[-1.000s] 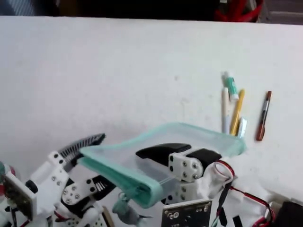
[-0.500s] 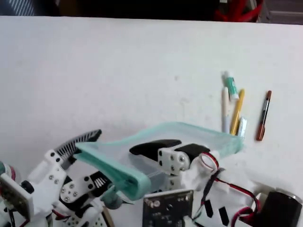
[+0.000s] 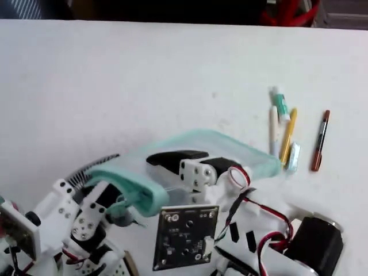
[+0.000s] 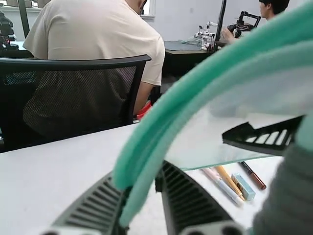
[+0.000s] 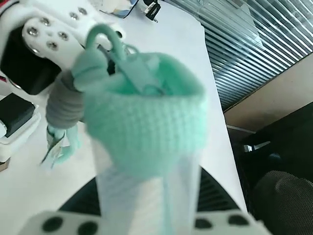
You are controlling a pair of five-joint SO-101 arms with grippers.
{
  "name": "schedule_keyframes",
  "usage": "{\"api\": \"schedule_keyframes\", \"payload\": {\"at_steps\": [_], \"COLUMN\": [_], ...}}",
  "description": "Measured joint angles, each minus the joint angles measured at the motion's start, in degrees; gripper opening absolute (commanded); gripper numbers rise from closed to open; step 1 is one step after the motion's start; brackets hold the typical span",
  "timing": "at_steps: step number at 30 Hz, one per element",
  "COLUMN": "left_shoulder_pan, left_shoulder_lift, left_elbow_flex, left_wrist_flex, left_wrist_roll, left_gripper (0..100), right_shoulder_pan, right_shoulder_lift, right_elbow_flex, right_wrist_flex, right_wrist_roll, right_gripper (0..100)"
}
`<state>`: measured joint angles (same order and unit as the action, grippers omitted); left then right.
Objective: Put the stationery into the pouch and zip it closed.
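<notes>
Found the left gripper [image 4: 141, 188] clamped on the pouch [image 4: 220, 83], pinching its green edge band between two ribbed fingers [image 4: 188, 200]. Located the same grip low at the left of the high view [image 3: 106, 179], with one ribbed finger exposed and the other covered by the band. Found the right gripper [image 5: 146, 208] likewise closed around the pouch [image 5: 146, 117], with dark jaws either side of the clear wall, both cut off at the frame edge. Traced it in the high view [image 3: 183, 163] as a black finger in front of the pouch [image 3: 227, 146], partly masked lower down by a circuit board [image 3: 185, 237]. Judged the pouch held up off the table [image 3: 144, 75] between the two arms and bowed in an arc. Saw the zip pull [image 5: 132, 71] at the knitted green end nearest the right wrist camera; cannot tell whether the zip is open or drawn. Counted five stationery items lying on the table beside the pouch's far corner: a green-capped tube [image 3: 280, 102], a white pen [image 3: 273, 129], a yellow pencil [image 3: 287, 137], a pale eraser [image 3: 292, 156], and a brown pen [image 3: 319, 141] set slightly apart. Noted the lower ends of the white pen and yellow pencil meeting the pouch corner; cannot tell whether covered or merely adjacent. Picked out the stationery again under the arc in the left wrist view, small and partly screened.
</notes>
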<state>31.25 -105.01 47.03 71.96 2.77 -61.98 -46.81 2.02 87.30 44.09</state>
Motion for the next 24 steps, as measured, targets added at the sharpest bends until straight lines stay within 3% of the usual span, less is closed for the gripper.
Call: {"api": "schedule_keyframes", "payload": {"at_steps": [4,11,24], "left_shoulder_pan": [-0.35,-0.44,-0.44], "left_shoulder_lift": [0.00,0.79,0.09], "left_elbow_flex": [0.44,0.88,3.69], "left_wrist_flex": [0.00,0.00,-0.18], "left_wrist_roll": [0.00,-0.18,-0.26], "left_gripper": [2,2,2], "right_shoulder_pan": [2.73,8.53,10.64], "right_shoulder_lift": [0.00,0.00,-6.51], "right_elbow_flex": [1.05,2.02,4.31], "right_wrist_flex": [-0.09,2.55,3.43], "right_wrist_roll": [0.00,-0.09,1.58], "right_gripper": [4.4,30.4,29.1]}}
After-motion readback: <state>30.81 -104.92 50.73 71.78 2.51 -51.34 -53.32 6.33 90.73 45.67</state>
